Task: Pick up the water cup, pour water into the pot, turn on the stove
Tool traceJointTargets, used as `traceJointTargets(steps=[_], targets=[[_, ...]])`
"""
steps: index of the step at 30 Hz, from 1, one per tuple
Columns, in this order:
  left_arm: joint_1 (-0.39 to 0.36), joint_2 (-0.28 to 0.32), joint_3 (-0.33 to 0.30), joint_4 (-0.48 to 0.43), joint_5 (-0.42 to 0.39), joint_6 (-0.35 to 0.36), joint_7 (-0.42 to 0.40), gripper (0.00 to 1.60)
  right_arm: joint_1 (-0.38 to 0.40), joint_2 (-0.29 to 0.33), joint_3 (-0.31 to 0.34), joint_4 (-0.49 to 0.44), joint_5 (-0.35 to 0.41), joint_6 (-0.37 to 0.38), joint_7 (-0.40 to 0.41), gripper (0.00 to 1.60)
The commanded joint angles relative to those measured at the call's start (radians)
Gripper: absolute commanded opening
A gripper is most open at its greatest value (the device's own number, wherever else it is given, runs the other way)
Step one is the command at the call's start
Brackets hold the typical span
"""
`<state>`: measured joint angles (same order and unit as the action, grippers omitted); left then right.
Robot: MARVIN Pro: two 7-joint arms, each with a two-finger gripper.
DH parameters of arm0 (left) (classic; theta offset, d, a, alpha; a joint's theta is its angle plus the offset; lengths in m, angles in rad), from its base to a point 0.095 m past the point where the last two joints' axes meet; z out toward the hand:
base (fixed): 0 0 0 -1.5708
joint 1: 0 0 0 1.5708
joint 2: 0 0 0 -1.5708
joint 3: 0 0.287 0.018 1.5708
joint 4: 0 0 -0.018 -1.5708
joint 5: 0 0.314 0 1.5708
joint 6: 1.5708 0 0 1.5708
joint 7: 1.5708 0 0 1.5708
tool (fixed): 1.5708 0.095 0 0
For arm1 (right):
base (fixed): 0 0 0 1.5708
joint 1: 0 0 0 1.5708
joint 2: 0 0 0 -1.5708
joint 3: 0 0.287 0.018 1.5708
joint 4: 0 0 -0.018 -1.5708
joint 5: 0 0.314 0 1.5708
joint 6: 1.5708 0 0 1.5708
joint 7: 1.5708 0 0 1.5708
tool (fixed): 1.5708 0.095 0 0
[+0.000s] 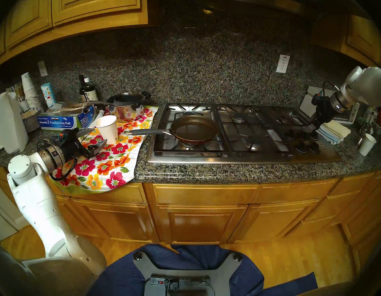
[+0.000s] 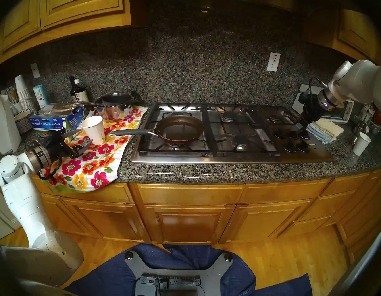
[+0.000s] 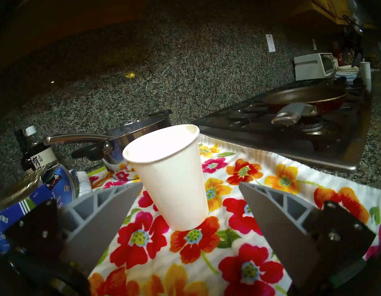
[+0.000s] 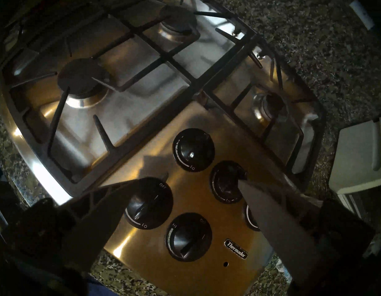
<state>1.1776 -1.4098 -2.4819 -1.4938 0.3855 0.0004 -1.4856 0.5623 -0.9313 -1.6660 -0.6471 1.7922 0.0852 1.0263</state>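
Spanning granite counter beneath wooden cabinets, stove gleams.

Granite countertop: floral towel, stove.

One stove knob lies mostly hidden behind the right end effector's finger.

A flowered cloth lies under the left claw. Just behind that claw sits a blue box of foil; farther back and to its right stands a steel saucepan, with a dark bottle to its left. Well to its left stand a paper towel roll and stacked white cups. Beside the right claw lie folded towels; a small white cup stands nearer the counter edge.
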Motion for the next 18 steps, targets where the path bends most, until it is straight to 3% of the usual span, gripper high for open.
traceJointTargets(steps=[1, 9, 18], targets=[[-0.024, 0.011, -0.002, -0.022, -0.026, -0.001, 0.002, 1.60, -0.001, 0.004, 0.021, 0.060, 0.026, 0.018, 0.022, 1.60], [-0.023, 0.012, -0.001, -0.022, -0.028, -0.001, 0.002, 1.60, -0.027, 0.032, 0.050, 0.041, 0.082, 0.092, 0.042, 1.60], [-0.021, 0.013, 0.001, -0.021, -0.030, 0.000, 0.002, 1.60, -0.008, 0.056, 0.057, -0.062, 0.114, 0.106, -0.062, 1.60]])
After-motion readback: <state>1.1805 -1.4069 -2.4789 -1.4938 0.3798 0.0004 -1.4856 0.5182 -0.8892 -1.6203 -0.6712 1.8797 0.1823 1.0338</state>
